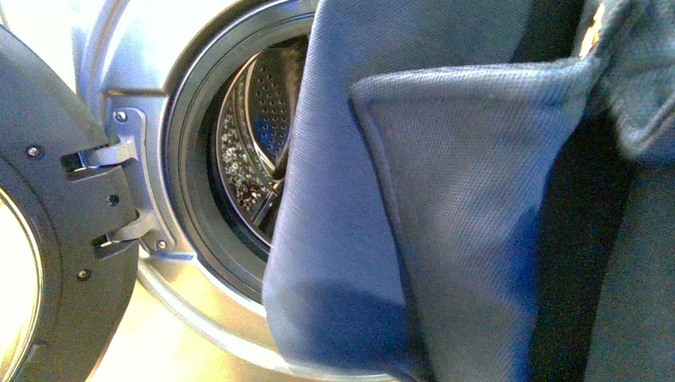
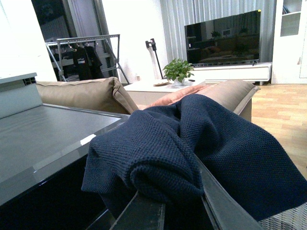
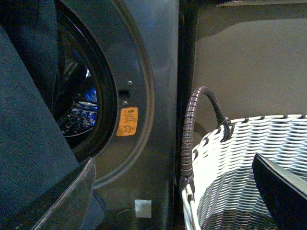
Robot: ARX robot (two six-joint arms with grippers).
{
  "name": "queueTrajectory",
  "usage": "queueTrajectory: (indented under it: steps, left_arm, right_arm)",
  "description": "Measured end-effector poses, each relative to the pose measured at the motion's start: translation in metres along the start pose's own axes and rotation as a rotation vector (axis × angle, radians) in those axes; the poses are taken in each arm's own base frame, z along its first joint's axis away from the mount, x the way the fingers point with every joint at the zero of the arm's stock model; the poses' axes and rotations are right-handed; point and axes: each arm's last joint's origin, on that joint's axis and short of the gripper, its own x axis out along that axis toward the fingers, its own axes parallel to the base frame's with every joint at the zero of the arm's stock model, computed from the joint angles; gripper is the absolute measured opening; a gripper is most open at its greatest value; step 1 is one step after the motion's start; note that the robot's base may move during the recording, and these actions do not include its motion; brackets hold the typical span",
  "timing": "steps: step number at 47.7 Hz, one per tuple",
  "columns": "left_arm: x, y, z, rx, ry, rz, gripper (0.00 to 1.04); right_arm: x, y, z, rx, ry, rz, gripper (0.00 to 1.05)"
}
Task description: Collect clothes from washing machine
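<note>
Closest in, from the left wrist: one navy knit garment (image 2: 216, 139), rolled in a fat bunch and draped over the left gripper (image 2: 175, 194). Its two dark fingers (image 2: 144, 213) show below the cloth, set apart. The tips are buried in fabric, so I can't tell whether they pinch it or merely carry it.

Over to the right gripper (image 3: 172, 165): it is spread wide, one finger (image 3: 67, 196) at each edge of its view, with nothing between them. A blue cloth (image 3: 24, 143) hangs just beside the translucent finger. I can't tell whether they touch.

In the front view that blue cloth (image 1: 446, 199) hangs close to the lens in smooth-woven folds, in front of the porthole's right half. At the top corner there's a fuzzier dark piece with one small orange mark (image 1: 591, 33). One garment or two there? I can't say.

Next out is one woven basket (image 3: 268, 139), white and dark, its handle upright, standing right beside the washing machine (image 1: 135, 64). There is one machine, and its one door (image 1: 56, 199) is swung open on two hinges. The steel drum (image 1: 263, 119) is partly in sight, and one yellow sticker (image 3: 128, 121) sits by the rim.

Far back in the room are one sofa (image 2: 81, 93), one plant (image 2: 178, 69), one clothes rack (image 2: 81, 48) and one television (image 2: 223, 38).
</note>
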Motion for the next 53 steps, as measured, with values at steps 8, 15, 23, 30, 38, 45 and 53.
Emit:
queueTrajectory:
  steps: [8,15,23,30,38,45,53]
  left_arm:
    - [0.001,0.0,-0.001,-0.001,0.003,0.0,0.09]
    - [0.001,0.0,-0.001,-0.002,0.002,0.0,0.09]
    - [0.001,0.001,-0.001,-0.003,0.002,0.002,0.09]
    - [0.001,0.001,-0.001,-0.003,0.003,0.002,0.09]
    - [0.001,0.001,-0.001,-0.003,0.002,0.002,0.09]
    - [0.001,0.001,-0.001,-0.004,0.002,0.002,0.09]
    - [0.001,0.001,-0.001,-0.004,0.002,0.002,0.09]
  right_arm:
    - [0.002,0.0,0.005,0.056,-0.053,0.139,0.97]
    - [0.001,-0.006,0.029,0.214,-0.163,0.562,0.97]
    - [0.0,-0.013,0.055,0.248,-0.214,0.656,0.97]
    - [0.0,-0.022,0.082,0.233,-0.299,0.657,0.97]
    - [0.007,-0.025,0.116,0.205,-0.374,0.69,0.97]
    - [0.023,-0.019,0.131,0.22,-0.352,0.744,0.97]
    - [0.044,-0.006,0.133,0.233,-0.283,0.786,0.97]
